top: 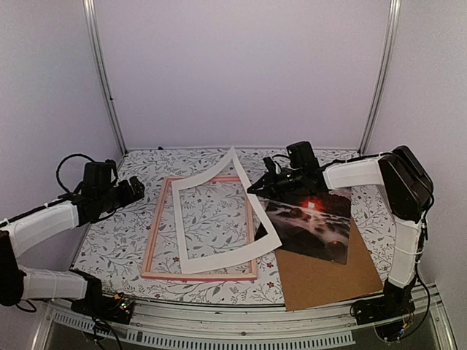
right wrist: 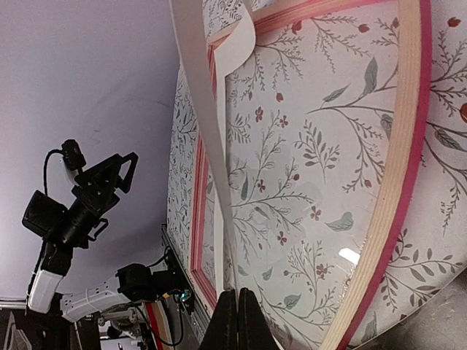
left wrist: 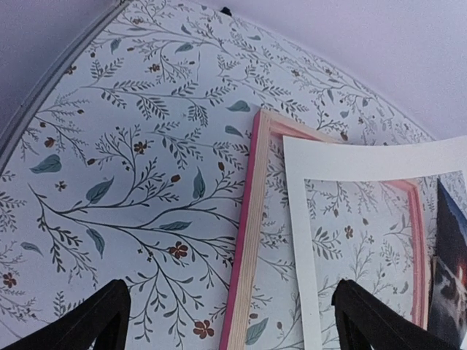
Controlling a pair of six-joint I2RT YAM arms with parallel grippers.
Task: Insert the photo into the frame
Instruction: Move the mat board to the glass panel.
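The pink frame (top: 155,233) lies flat on the floral table, left of centre. The dark photo (top: 314,222) with its red sun lies to the right of the frame, on the brown backing board (top: 328,281). My right gripper (top: 255,188) is shut on the right edge of the white mat border (top: 219,261) and holds that side up, so the mat bows over the frame. In the right wrist view the shut fingers (right wrist: 237,321) pinch the mat (right wrist: 208,109) above the frame (right wrist: 387,204). My left gripper (top: 139,188) is open and empty, hovering over the table to the left of the frame.
The left wrist view shows the mat (left wrist: 306,240) across the frame and the photo's edge (left wrist: 452,262) at far right. Metal uprights (top: 106,80) and purple walls enclose the table. The table's front rail (top: 219,321) runs along the near edge.
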